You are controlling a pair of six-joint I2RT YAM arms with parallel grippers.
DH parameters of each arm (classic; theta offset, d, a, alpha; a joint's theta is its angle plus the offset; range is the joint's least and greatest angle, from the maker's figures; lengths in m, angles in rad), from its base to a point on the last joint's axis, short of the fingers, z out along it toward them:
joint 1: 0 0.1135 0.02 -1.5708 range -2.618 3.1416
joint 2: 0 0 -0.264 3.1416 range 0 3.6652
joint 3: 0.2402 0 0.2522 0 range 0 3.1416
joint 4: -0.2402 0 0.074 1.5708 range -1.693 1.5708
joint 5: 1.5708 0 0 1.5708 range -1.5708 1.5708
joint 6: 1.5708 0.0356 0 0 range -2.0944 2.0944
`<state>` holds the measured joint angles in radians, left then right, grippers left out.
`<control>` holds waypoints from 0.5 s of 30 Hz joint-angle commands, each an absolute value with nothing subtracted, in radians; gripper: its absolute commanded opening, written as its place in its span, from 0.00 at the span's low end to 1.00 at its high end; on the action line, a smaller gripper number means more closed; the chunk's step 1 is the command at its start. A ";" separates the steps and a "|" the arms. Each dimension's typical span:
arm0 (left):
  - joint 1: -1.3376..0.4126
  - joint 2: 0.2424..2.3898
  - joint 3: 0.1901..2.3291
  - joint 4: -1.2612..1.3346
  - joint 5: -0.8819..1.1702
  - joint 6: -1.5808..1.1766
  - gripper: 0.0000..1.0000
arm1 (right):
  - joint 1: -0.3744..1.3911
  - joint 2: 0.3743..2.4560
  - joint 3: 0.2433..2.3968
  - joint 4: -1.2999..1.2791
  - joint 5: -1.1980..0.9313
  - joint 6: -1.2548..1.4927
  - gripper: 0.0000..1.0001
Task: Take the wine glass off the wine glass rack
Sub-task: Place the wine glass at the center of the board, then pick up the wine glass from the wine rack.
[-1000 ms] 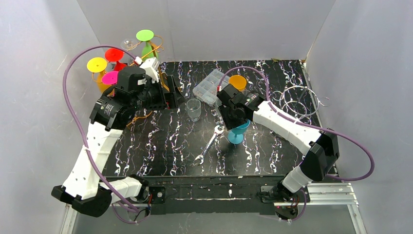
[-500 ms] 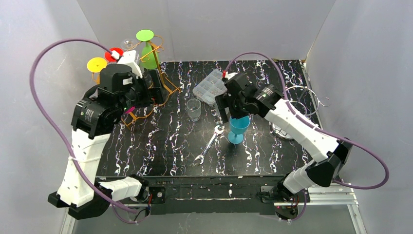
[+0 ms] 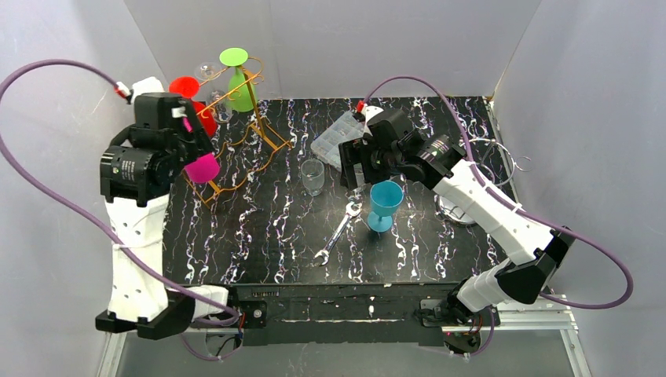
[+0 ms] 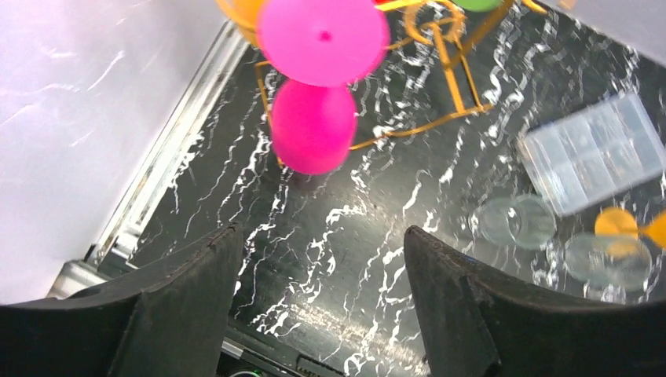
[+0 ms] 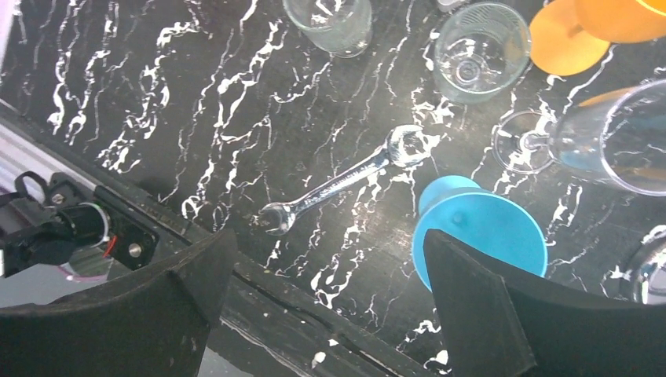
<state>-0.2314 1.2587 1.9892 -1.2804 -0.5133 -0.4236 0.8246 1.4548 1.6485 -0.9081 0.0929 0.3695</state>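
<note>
The glossy magenta wine glass (image 4: 312, 126) hangs foot-up, round bowl down, at the gold wire rack (image 4: 459, 75), ten o'clock on the marbled black bench (image 4: 377, 236). It sits at twelve o'clock from my left fingers (image 4: 181, 306), which are apart and empty. My right fingers (image 5: 157, 306) spread wide above the teal goblet (image 5: 479, 236).

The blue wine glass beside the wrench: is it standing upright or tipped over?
Upright: the blue plastic wine glass stands on its foot on the black marbled table, bowl opening upward, beside the metal wrench.

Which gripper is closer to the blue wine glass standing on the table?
Right. The right gripper hovers open right beside the blue wine glass; the left gripper is across the table at the rack.
</note>
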 commanded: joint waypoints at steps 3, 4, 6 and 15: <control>0.116 1.238 1.953 -1.204 -0.234 -0.487 0.65 | 0.818 1.453 1.663 -0.836 0.031 0.380 0.99; 0.155 1.235 1.941 -1.184 -0.186 -0.502 0.63 | 0.818 1.452 1.662 -0.837 0.028 0.378 0.98; 0.233 1.225 1.904 -1.146 -0.095 -0.531 0.59 | 0.818 1.454 1.658 -0.839 0.016 0.373 0.98; 0.423 1.217 1.755 -0.945 0.214 -0.676 0.42 | 0.813 1.455 1.646 -0.836 0.011 0.341 0.98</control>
